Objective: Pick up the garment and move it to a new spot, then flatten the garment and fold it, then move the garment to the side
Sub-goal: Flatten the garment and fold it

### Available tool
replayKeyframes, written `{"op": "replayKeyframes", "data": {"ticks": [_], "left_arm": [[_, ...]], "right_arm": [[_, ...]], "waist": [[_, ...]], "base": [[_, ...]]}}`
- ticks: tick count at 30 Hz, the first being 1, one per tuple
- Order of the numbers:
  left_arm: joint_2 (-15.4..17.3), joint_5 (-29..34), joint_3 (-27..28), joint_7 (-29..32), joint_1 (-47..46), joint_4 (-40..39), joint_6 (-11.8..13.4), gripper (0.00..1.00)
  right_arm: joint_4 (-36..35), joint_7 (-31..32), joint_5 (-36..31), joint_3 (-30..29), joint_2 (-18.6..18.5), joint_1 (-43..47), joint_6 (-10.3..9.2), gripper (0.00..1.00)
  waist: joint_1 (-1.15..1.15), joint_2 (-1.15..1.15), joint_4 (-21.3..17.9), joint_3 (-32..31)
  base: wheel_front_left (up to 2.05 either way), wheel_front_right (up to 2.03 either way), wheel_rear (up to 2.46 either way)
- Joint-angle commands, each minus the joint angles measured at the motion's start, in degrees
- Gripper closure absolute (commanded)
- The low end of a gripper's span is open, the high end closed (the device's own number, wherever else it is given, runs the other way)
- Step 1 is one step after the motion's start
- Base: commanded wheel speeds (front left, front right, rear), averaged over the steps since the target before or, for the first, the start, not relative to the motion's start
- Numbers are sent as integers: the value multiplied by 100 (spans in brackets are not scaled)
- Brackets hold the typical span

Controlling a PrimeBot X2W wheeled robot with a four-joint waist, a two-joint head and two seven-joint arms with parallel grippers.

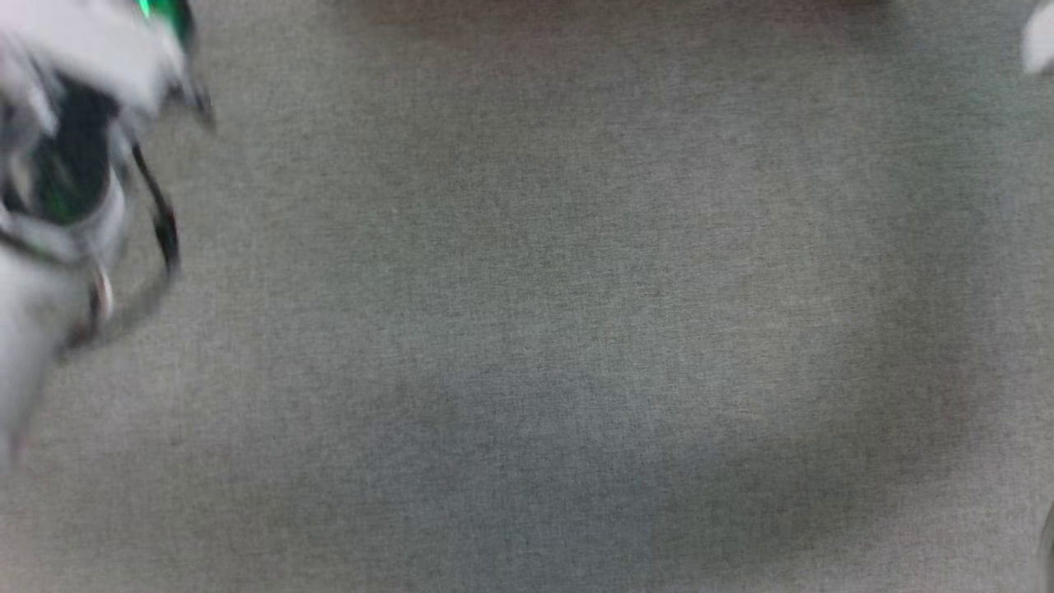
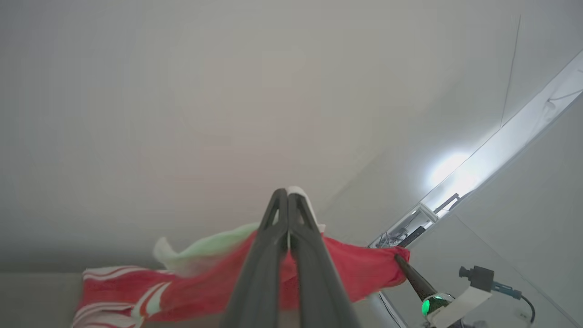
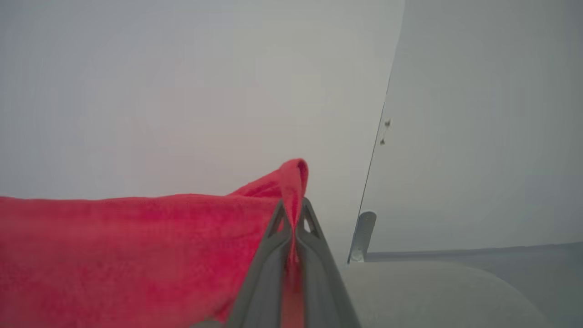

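In the left wrist view the garment (image 2: 355,269), red with white and red-white striped parts, hangs stretched in the air. My left gripper (image 2: 288,193) is shut on a white edge of it that pokes out at the fingertips. My right gripper (image 2: 403,262) pinches the garment's far red corner. Seen from the right wrist, the right gripper (image 3: 296,205) is shut on a fold of red cloth, and the garment (image 3: 136,246) spreads away to the left. A blurred pale left arm (image 1: 74,165) sits at the head view's upper left.
A grey fabric-covered table (image 1: 527,329) lies below in the head view. A pale bit of the right arm (image 1: 1039,37) shows at the top right corner. Pale walls and a bright light strip (image 2: 492,155) stand behind the garment.
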Motion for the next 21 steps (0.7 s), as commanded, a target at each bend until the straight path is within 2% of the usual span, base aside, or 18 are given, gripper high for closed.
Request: {"op": "replayKeyframes", "data": {"ticks": [1,6,13,21], "left_arm": [[130,138,-48,-140,395,-245,4,100],[502,172,150,-490,1730,-1249,3,100],[1029,470,505,-589,3546,-2465,3,100],[1017,1057,1115,-579,5220,-3142,3,100]], "right_arm": [[-172,39,181,146,-38,341,-8,100],[-1100,297,783,411,-161,1640,-8,100],[-2745,832,1264,278,-198,3521,-8,100],[-4486,1328,1492,-5,-141,5400,-8,100]], "waist": [[0,-1,10,7],[0,-1,-10,-66],[0,-1,-50,-244],[0,-1,-10,-476]], "base": [[0,0,0],[0,0,0],[0,0,0],[0,0,0]]}}
